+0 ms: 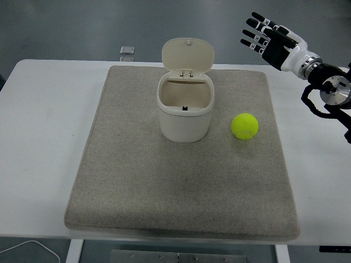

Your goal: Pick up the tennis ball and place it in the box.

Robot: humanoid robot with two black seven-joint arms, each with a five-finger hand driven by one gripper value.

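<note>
Tennis ball (pixel 244 126) loose on grey mat (pixel 181 181), just right of cream box (pixel 185 112), lid tipped back for dropping in. Right hand (pixel 274 43) raised well behind, fingers (pixel 253 34) spread, holding nothing, ready to descend.

A rectangular beige felt mat (pixel 137 181) is spread over the white table (pixel 38 137). A small square grey object (pixel 127 50) is seen at the table's far edge.
</note>
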